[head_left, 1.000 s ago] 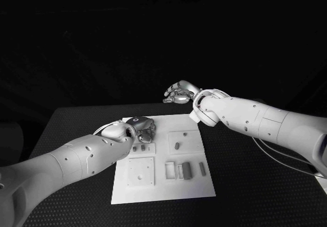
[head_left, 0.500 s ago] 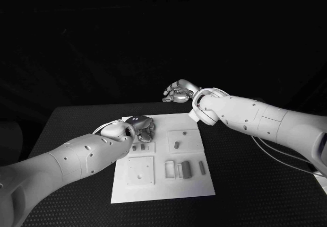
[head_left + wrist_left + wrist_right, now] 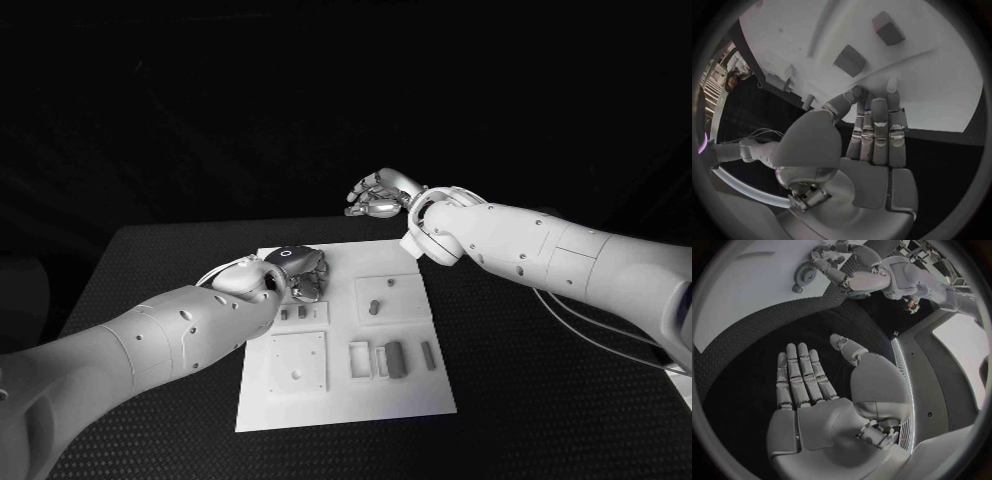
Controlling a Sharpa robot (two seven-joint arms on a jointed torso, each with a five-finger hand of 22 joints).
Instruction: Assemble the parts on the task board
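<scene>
The white task board (image 3: 346,385) lies in the middle of the black table. Several small grey parts lie on it, among them a slotted piece (image 3: 372,308) and upright blocks (image 3: 394,358). My left hand (image 3: 296,272) hovers over the board's far left corner, fingers curled and close together, holding nothing. In the left wrist view its fingertips (image 3: 879,102) reach the board's edge (image 3: 942,110), with two grey parts (image 3: 849,60) just beyond; I cannot tell if they touch the board. My right hand (image 3: 378,195) is raised beyond the board's far edge, fingers (image 3: 798,370) spread and empty.
Two raised square plates (image 3: 299,360) (image 3: 392,298) stand on the board. Black matting (image 3: 548,400) surrounds the board on all sides. The right wrist view looks across the table to the left hand (image 3: 848,270) on the board (image 3: 748,285).
The left hand has closed its fingers very slightly over the board's far left corner. The right hand has stayed in place.
</scene>
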